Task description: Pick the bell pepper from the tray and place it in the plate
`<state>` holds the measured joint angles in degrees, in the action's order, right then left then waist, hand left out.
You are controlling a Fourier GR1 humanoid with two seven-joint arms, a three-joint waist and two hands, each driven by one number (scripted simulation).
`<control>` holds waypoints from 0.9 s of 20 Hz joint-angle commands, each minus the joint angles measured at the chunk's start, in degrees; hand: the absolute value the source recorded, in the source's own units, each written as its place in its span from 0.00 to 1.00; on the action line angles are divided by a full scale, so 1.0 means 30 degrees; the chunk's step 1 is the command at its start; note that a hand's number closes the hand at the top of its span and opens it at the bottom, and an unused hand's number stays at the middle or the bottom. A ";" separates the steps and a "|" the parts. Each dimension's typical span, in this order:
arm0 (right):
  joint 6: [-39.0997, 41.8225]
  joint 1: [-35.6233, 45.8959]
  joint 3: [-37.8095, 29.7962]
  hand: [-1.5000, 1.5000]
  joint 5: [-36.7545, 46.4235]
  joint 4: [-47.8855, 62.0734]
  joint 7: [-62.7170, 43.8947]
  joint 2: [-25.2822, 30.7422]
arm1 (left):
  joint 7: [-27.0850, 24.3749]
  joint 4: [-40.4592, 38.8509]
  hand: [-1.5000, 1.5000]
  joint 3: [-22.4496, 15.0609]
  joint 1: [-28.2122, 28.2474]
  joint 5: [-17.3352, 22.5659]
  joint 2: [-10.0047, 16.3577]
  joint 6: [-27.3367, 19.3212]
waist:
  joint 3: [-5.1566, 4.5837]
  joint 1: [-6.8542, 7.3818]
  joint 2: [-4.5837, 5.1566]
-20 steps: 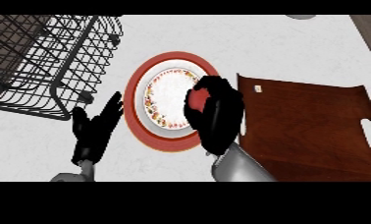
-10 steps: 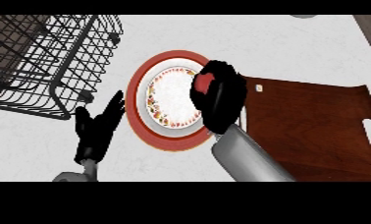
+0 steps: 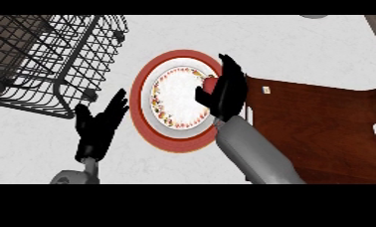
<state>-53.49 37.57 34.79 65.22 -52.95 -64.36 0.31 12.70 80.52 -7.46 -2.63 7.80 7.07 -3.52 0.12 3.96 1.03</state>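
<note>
As my grey right forearm [image 3: 253, 154] is slanting up from the lower edge, it is crossing the near left corner of the brown tray [image 3: 316, 121] and covering that part of it. Over on the other side, my left hand [image 3: 95, 129] is resting open on the near left, just beside the plate's left rim, with fingers straight and spread, pointing away from me.

Between the two arms the plate [image 3: 141, 102] is sitting on the white counter [image 3: 294, 47], showing a red outer band, a patterned ring and a white middle. Its right edge is lying just beside the tray's left edge.

Now the right hand [image 3: 228, 94]: it is hanging over the plate's right side, and my fingers and thumb are opening to let go of the bell pepper [image 3: 209, 82]. Only a red patch of it is showing at the hand's left, above the patterned ring, with the white middle lying bare just left of it. The hand is hiding the rest, so I cannot tell whether the pepper is touching the plate.

Farther out, a small pale tag [image 3: 265, 89] is sitting on the tray's far left corner, just right of my hand. A black wire basket [image 3: 88, 56] is filling the far left, its near corner close to my left fingertips and its right side near the plate's left rim. At the far right a grey rounded thing [image 3: 316, 17] is poking in, too cut off to name.
</note>
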 commanded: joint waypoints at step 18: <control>-0.8409 -0.4512 0.3590 0.00 -0.8471 -0.7136 0.6671 0.0933 | 0.1206 0.1479 0.50 0.0846 0.1178 0.0320 0.0584 -0.0075 | -0.0003 -0.1254 -0.0379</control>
<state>-75.27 30.42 40.33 43.87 -64.45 -46.44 1.64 13.46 82.68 -5.52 0.08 8.31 8.00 -3.43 0.13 0.82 0.12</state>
